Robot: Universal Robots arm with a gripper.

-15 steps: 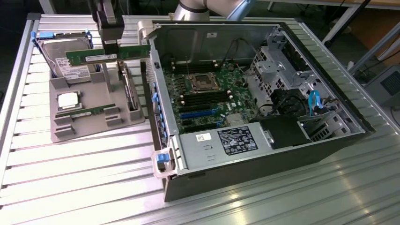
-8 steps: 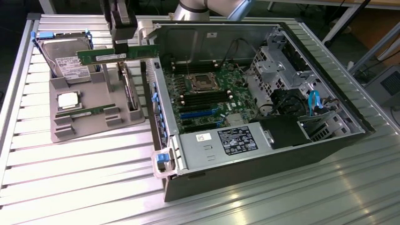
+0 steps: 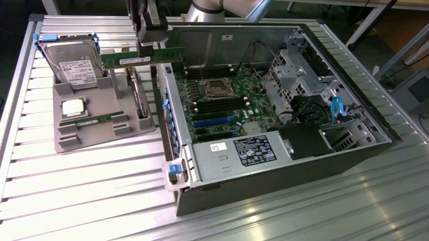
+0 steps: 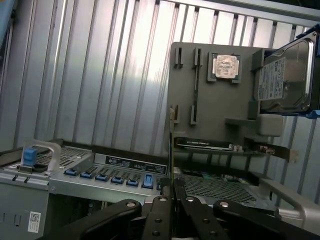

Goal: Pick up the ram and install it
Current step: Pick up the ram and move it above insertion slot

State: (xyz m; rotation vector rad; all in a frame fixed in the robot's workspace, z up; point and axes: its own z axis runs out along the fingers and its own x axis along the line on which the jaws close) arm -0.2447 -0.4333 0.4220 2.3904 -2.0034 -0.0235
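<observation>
**Holding the ram in the air beside the open case**

The gripper [image 3: 150,46] is clamped on the ram [image 3: 130,59], its fingers pinching the stick's upper edge near the middle. The ram hangs level with its long side horizontal. It sits above the gap between the gray tray [image 3: 134,128] and the near wall of the case [image 3: 282,165], and touches neither. In the wrist view the gripper [image 4: 172,200] has the ram [image 4: 171,145] edge-on, a thin line rising from between the closed fingers.

4 parts rest on the tray:
- the drive [image 3: 70,65], propped at the far end with its white label up
- the cpu [image 3: 74,108], lying flat near the middle
- a 2nd stick [image 3: 94,119], lying in a slot toward the near end
- a card with a metal bracket, upright on the side nearest the case

The case lies on its side with the cover off, on a slatted metal table [image 3: 80,191]. Inside it, the motherboard [image 3: 231,108] faces up, with the socket [image 3: 218,89] near its far end and long dark slots just beside the socket. The power supply [image 3: 251,150] fills the near corner. Blue tabs line the case edge nearest the tray.
</observation>
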